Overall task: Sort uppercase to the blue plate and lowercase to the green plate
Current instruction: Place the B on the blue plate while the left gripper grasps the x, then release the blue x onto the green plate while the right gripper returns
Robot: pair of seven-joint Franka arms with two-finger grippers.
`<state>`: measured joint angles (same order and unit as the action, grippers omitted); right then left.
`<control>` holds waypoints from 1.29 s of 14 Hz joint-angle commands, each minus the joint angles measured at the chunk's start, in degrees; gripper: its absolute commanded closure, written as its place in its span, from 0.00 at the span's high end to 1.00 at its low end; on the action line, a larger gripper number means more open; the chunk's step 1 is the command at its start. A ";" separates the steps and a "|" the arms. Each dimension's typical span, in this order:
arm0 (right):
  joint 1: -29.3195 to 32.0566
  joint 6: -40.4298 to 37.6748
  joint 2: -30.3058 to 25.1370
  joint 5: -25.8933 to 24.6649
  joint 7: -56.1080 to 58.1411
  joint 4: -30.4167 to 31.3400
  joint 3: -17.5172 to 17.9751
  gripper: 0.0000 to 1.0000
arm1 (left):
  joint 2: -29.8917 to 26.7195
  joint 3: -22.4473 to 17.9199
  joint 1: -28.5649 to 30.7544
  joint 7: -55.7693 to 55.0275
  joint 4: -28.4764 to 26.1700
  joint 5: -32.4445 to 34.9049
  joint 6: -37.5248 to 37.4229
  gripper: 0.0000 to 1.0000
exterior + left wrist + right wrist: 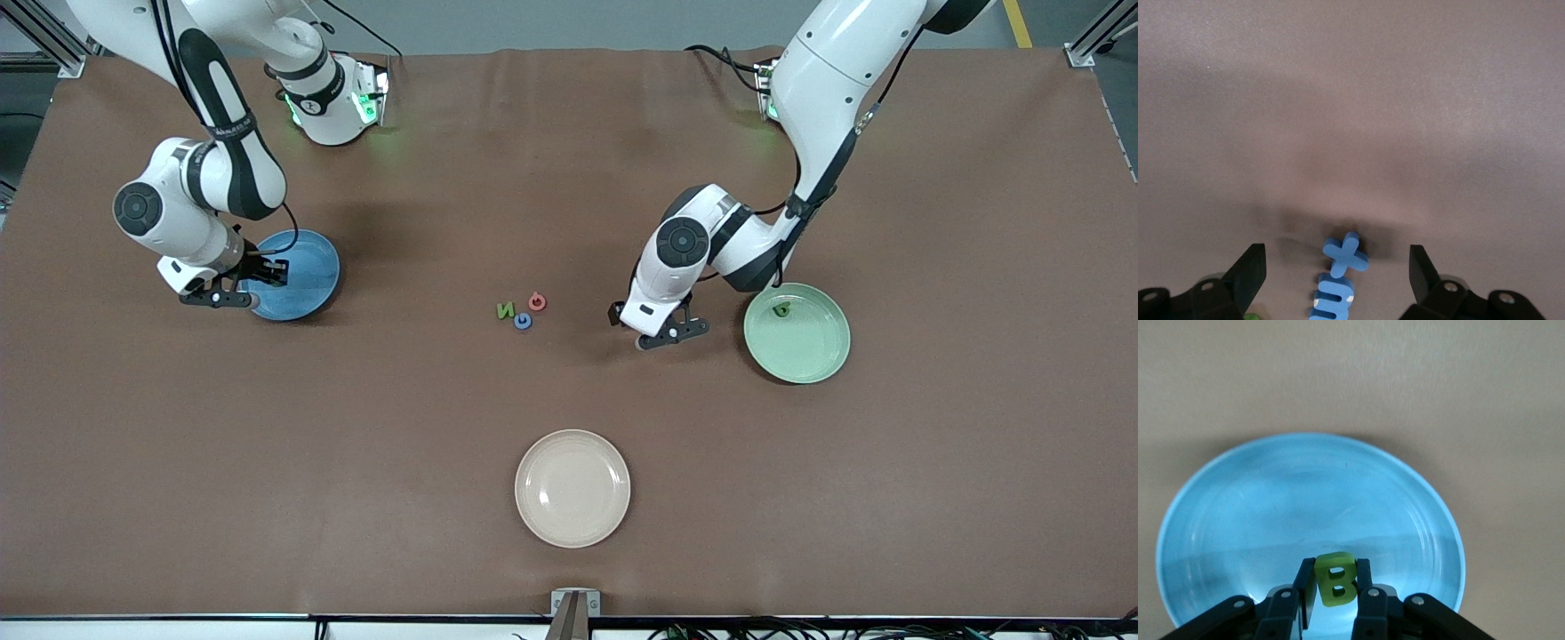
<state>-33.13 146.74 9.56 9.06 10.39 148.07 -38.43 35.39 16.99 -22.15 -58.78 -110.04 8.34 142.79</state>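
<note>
My right gripper is shut on the green B and holds it low over the blue plate, which fills the lower middle of the right wrist view. My left gripper is open, low over the table beside the green plate. Between its fingers lie the blue cross and the blue m; the front view hides both under the hand. A green lowercase letter lies in the green plate. The green N, pink-red G and blue G lie together mid-table.
A cream plate sits nearer to the front camera than the letter cluster. A sliver of green foam shows by one left finger. The brown table is bare elsewhere.
</note>
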 commanded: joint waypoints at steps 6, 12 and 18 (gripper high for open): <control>2.63 0.48 -1.74 -0.10 1.21 1.35 0.19 0.42 | 1.70 -0.37 -1.40 -2.57 0.88 1.60 0.03 0.52; 2.11 -0.48 -2.44 -0.10 0.52 -0.14 0.19 1.00 | 1.52 -0.37 -1.31 -2.57 0.88 1.60 -0.14 0.21; -4.91 -1.36 -3.14 0.43 -11.50 -2.77 0.81 1.00 | -7.42 0.06 4.21 3.64 -0.96 2.04 -10.13 0.15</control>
<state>-34.68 146.77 8.42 9.23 4.35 146.09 -37.71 33.52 16.81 -20.42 -58.27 -109.10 9.47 138.20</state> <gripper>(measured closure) 0.000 0.727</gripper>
